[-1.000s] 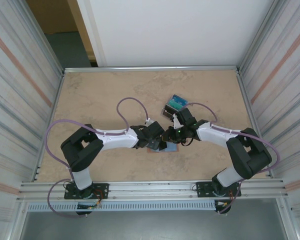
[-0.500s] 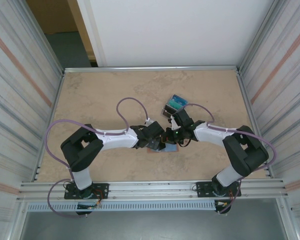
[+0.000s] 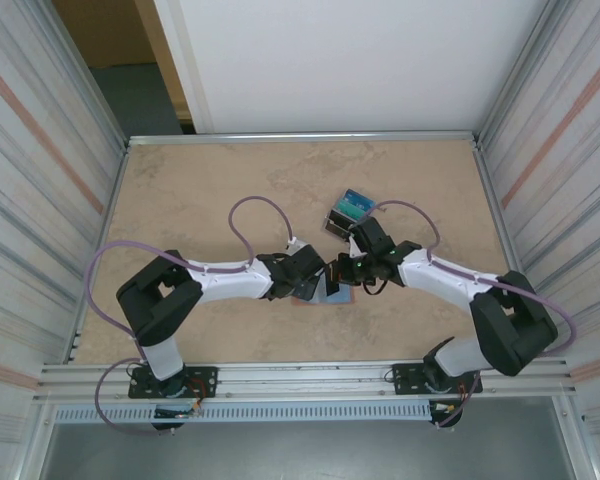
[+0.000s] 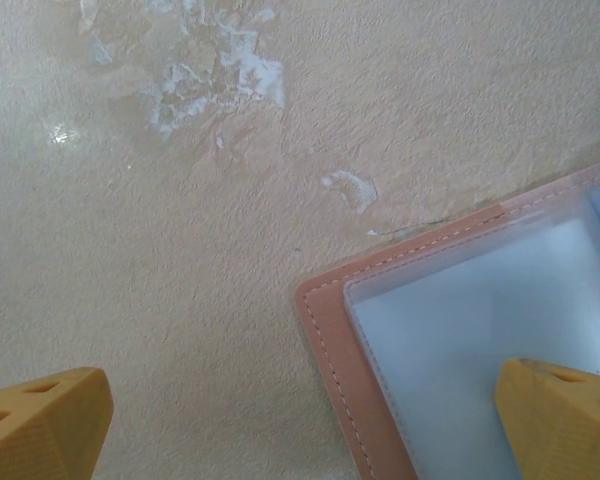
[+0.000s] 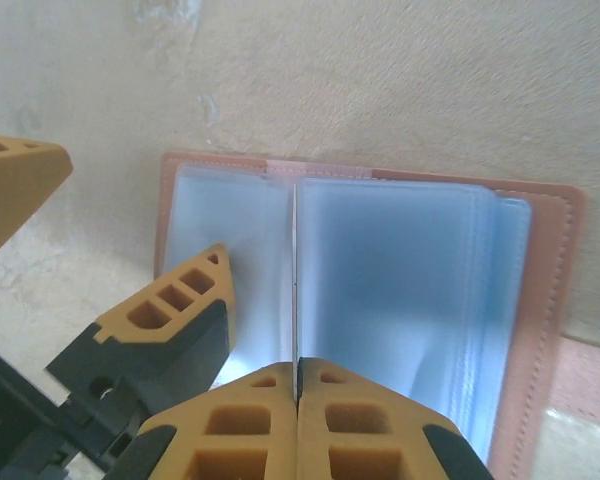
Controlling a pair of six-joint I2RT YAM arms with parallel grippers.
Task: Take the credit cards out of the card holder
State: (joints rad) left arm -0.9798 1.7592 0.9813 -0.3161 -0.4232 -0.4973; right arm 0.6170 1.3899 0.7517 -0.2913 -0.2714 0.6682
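Here, card holder (image 5: 545,300): lies open and flat on the table (image 4: 180,250), inside facing up, with a pink rim around clear sleeves.
Credit cards (image 5: 390,280): pale blue shows behind the sleeves on both halves of the card holder; single cards cannot be told apart.
Right gripper (image 5: 298,420): above the card holder's fold, jaws pinched fully together on a thin pale sheet (image 5: 295,290) that stands edge-on along the fold. Whether it is a card or a sleeve leaf, I cannot tell.
Left gripper (image 4: 300,425): jaws spread wide, holding nothing. One finger (image 5: 170,310) is over the card holder's half on the left arm's side, and the other is off its edge, above bare table.
Clear box (image 3: 348,210): beyond the card holder, apart from it, with a teal top.
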